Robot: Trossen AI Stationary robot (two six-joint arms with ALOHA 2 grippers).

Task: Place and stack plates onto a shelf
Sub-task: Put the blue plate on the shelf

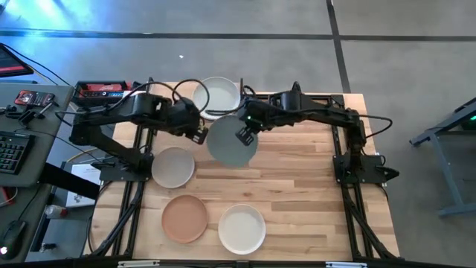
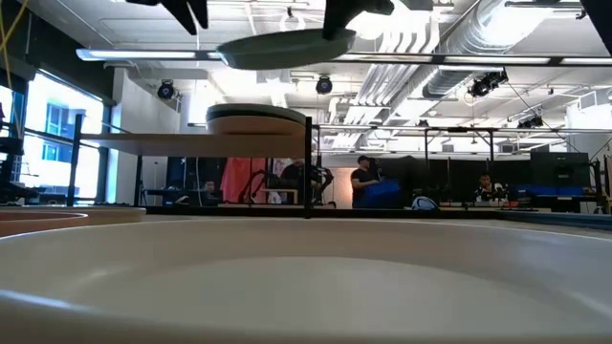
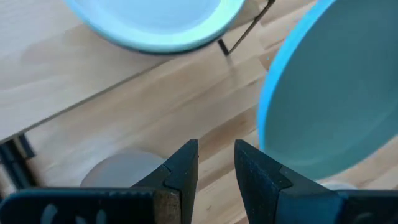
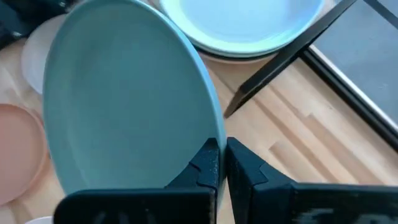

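the right gripper (image 1: pixel 245 136) is pinched tight on the rim of a grey-green plate (image 1: pixel 231 141) and holds it up in the air, just in front of the shelf (image 2: pixel 191 143). a pale plate (image 1: pixel 219 95) lies on the shelf near the tabletop's back edge. the left gripper (image 1: pixel 199 135) hangs beside the held plate, fingers a little apart, holding nothing.

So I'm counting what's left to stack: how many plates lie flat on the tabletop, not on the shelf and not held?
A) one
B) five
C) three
C: the high view shows the grey-beige plate, the terracotta plate and the cream plate lying on the tabletop.
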